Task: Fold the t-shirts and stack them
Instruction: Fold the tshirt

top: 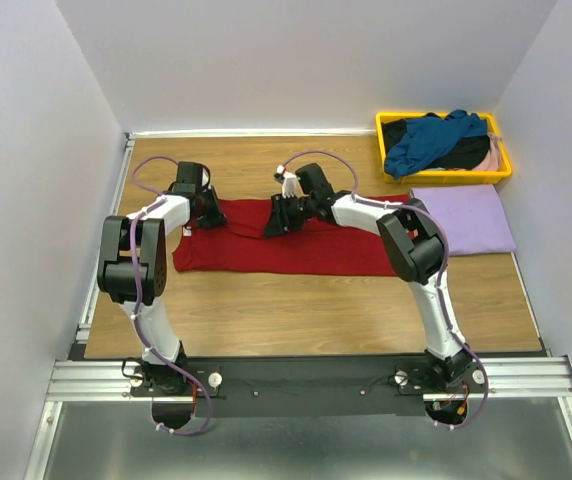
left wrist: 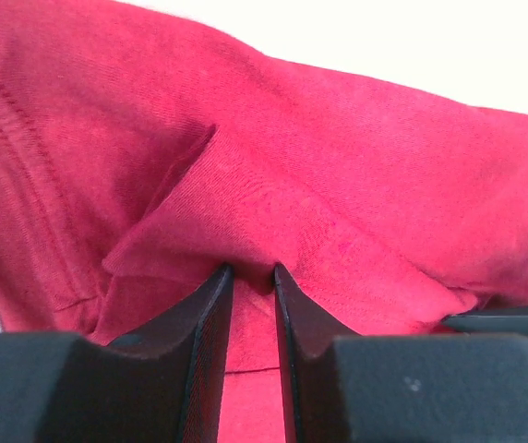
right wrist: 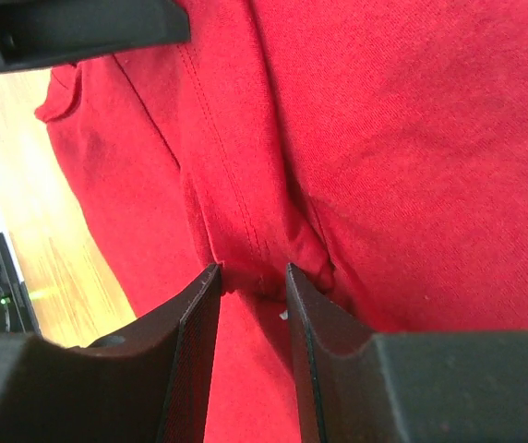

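Overhead view: dark red t-shirt (top: 286, 255) on the tabletop (top: 316, 310), left of the lavender t-shirt (top: 463, 218), long axis left–right. Wrist views alone show left jaws pinching the cloth and right jaws part open over it.

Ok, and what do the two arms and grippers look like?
Both the left arm and right arm have white links with bulky black joints. A pale purple cable loops along each. The left gripper and right gripper have matte black, wedge-shaped fingers.
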Robot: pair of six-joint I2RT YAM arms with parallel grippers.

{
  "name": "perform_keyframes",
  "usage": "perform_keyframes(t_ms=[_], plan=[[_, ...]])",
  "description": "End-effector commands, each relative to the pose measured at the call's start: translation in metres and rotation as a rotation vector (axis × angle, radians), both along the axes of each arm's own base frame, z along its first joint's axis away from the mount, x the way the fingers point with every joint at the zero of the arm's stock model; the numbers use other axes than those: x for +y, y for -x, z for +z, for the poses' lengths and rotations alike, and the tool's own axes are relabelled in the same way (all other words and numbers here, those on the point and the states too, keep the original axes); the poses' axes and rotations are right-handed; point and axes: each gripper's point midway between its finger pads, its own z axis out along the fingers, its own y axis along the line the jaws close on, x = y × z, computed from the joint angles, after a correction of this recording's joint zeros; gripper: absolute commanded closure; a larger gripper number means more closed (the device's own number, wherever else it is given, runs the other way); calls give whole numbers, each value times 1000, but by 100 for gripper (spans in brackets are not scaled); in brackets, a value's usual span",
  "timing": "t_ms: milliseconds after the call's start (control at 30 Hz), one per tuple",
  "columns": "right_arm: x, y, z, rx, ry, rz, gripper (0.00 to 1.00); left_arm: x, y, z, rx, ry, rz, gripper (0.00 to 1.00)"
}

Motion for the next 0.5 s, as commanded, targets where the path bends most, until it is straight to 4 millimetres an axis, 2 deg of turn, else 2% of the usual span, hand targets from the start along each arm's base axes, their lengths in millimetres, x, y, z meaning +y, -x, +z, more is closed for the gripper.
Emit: perform_keyframes(t_ms=[0,33,100,133,167,200,233,333,367,400,433,467], plan=[[3,2,21,-41,-39,19,58,26,-15,23,-59,-103,67,67],[2,4,25,-44,-38,22,58,28,-19,43,-104,-113,80,66],[-1,5,46,-88,-48,26,56,35,-20,63,-147,-142,110,64],[-7,4,59,-129,-34,14,54,42,-18,82,-187,-163,136,59],[-9,2,56,-137,-13,2,54,41,-17,91,-207,-160,138,56],[-18,-3,67,-178,11,-37,52,44,-14,96,-217,-179,148,50],[-25,-3,67,-186,41,-58,50,44,-10,101,-224,-192,150,45],[-55,-9,73,-237,132,-150,42,36,9,97,-196,-224,134,43],[-63,-9,75,-245,152,-171,40,33,19,87,-166,-223,128,43],[-80,-12,66,-250,210,-212,37,26,25,80,-145,-209,118,43],[-91,-9,69,-257,242,-223,36,24,36,66,-108,-205,113,43],[-101,-7,63,-252,280,-239,36,23,41,60,-97,-203,116,43]])
